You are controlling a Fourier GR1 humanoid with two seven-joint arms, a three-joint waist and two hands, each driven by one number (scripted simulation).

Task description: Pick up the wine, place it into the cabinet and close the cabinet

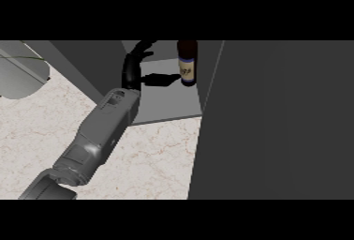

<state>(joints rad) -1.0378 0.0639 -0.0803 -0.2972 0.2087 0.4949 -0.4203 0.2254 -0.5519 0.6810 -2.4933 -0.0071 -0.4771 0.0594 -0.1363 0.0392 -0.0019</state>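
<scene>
Nearest, a grey forearm (97, 140) rises from the lower left edge over the pale marble counter (152, 159). Which arm it is cannot be told for sure; it comes in on the left side, so it reads as the left. Its black left hand (133, 70) reaches into the open cabinet (166, 101), fingers long and spread, the thumb pointing toward the wine bottle (187, 63). The bottle stands upright on the cabinet's grey floor, just beside the thumb's tip; whether they touch cannot be told. The dark cabinet door (276, 122) fills the right side. At far left sits a pale rounded object (21, 75).
</scene>
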